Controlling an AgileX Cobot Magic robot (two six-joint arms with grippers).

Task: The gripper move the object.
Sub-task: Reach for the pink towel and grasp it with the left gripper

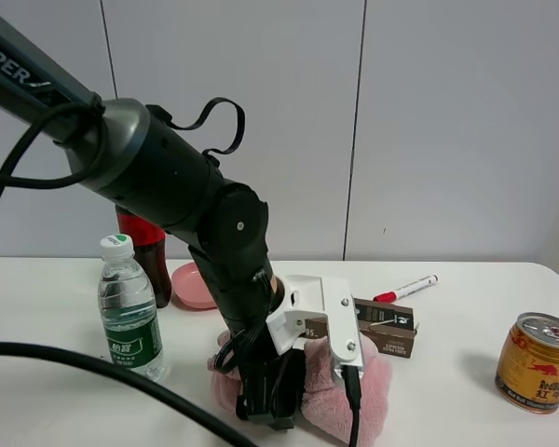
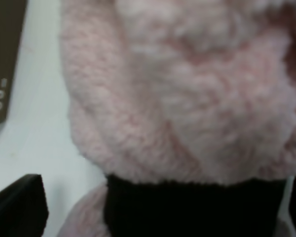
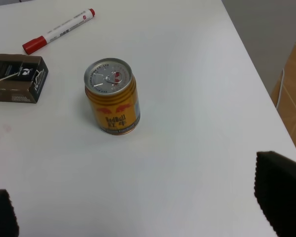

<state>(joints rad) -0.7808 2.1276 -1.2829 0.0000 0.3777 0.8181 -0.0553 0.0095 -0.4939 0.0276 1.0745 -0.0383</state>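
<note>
At 6 o'clock on the bench (image 1: 466, 307), as the high view shows it, lies the towel (image 1: 377, 393), a fluffy pink roll cinched by a black band (image 2: 187, 212). The left pincer (image 1: 268, 405) is down over it, straddling the band. Its wrist view shows one finger (image 2: 17, 207) clear of the towel with bare bench between, so the jaws are spread, not clamped. The box (image 1: 387, 328) sits at the towel's 1 o'clock, just beside it; whether they touch I cannot tell. The marker (image 1: 405, 289) lies beyond the box. The can (image 1: 537, 363) stands upright at the towel's 3 o'clock, well apart. At 9 o'clock stands the water bottle (image 1: 129, 312), with the cola bottle (image 1: 151, 265) behind it and the dish (image 1: 194, 287) at 11 o'clock. The right pincer (image 3: 138, 202) hangs above the bench near the can, jaws wide and empty.
</note>
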